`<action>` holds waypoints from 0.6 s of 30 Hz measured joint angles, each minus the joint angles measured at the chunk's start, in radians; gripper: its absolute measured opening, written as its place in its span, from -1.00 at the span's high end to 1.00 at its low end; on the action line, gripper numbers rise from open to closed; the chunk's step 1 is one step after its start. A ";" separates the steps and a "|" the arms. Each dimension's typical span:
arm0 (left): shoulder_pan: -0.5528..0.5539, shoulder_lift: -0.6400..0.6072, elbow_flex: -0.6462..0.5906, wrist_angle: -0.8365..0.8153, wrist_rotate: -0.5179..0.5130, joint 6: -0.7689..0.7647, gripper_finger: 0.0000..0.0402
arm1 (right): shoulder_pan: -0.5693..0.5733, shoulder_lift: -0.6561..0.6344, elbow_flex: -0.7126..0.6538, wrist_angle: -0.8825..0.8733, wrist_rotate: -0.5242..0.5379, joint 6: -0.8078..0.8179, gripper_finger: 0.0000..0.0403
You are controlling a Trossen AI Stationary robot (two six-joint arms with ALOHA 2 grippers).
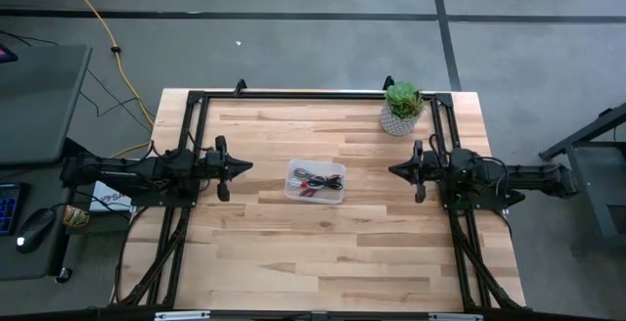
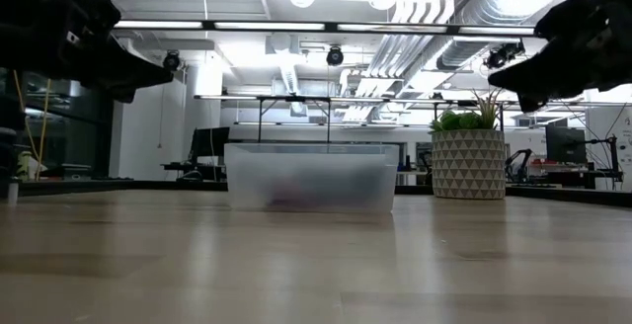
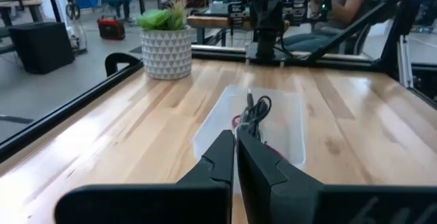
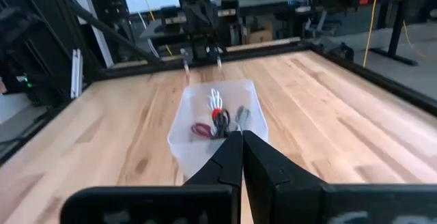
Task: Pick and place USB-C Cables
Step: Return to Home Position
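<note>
A clear plastic tub [image 1: 315,181] stands on the table's middle. Inside it lie the small bundled cables [image 1: 315,181]: a dark red one [image 4: 202,130], a black one [image 3: 255,111], a grey one [image 4: 242,117] and a white one with a red tie [image 4: 216,105]. In the low view the tub [image 2: 310,176] shows only a dim shape inside. My left gripper [image 1: 246,166] hovers shut to the left of the tub, above the table. My right gripper [image 1: 393,170] hovers shut to its right, also raised.
A potted green plant [image 1: 402,107] in a white patterned pot stands near the table's far right corner. A black frame [image 1: 313,94] runs along the far and side edges. A yellow cord [image 1: 108,37] lies on the floor off the table. Bare wood stretches toward the near edge.
</note>
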 joint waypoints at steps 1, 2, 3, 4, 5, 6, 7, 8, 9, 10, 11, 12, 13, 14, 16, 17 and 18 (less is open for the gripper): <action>0.000 0.000 0.000 -0.006 -0.001 0.000 1.00 | 0.000 0.000 0.000 -0.013 0.000 0.002 1.00; 0.000 0.001 0.000 -0.007 -0.001 0.000 1.00 | 0.000 0.001 0.000 -0.020 0.000 0.019 1.00; 0.000 0.001 0.000 -0.007 -0.001 0.000 1.00 | 0.000 0.001 0.001 -0.023 -0.001 0.029 1.00; 0.000 0.001 0.000 -0.007 -0.001 0.000 1.00 | 0.000 0.000 0.001 -0.023 -0.001 0.036 1.00; 0.000 0.001 0.000 -0.007 -0.001 0.000 1.00 | 0.000 0.000 0.001 -0.023 -0.001 0.046 1.00; 0.000 0.001 0.000 -0.007 -0.001 0.000 1.00 | 0.000 0.000 0.001 -0.024 -0.001 0.048 1.00; 0.000 0.001 0.000 -0.007 -0.001 0.000 1.00 | 0.000 0.000 0.001 -0.024 -0.002 0.049 1.00; 0.000 0.001 0.000 -0.007 -0.001 0.000 1.00 | 0.000 0.000 0.001 -0.025 -0.002 0.049 1.00; 0.000 0.001 0.000 -0.007 -0.001 0.000 1.00 | 0.000 0.000 0.001 -0.025 -0.002 0.049 1.00; 0.000 0.001 0.000 -0.007 -0.001 0.000 1.00 | 0.000 0.000 0.002 -0.026 -0.002 0.049 1.00; 0.000 0.001 0.000 -0.007 -0.001 0.000 1.00 | 0.000 0.000 0.002 -0.026 -0.002 0.049 1.00; 0.000 0.001 0.000 -0.007 -0.001 0.000 1.00 | 0.000 0.000 0.002 -0.027 -0.002 0.049 1.00; 0.000 0.001 0.000 -0.007 -0.001 0.000 1.00 | 0.000 0.000 0.002 -0.027 -0.002 0.049 1.00; 0.000 0.001 0.000 -0.007 -0.001 0.000 1.00 | 0.000 0.000 0.002 -0.027 -0.002 0.049 1.00; 0.000 0.001 0.000 -0.007 -0.001 -0.001 1.00 | 0.000 0.000 0.002 -0.027 -0.002 0.049 1.00; 0.000 0.001 0.000 -0.007 -0.001 0.000 0.99 | 0.000 0.000 0.002 -0.028 -0.002 0.049 1.00; 0.000 0.001 0.000 -0.007 -0.001 0.000 1.00 | 0.000 0.000 0.002 -0.028 -0.003 0.049 1.00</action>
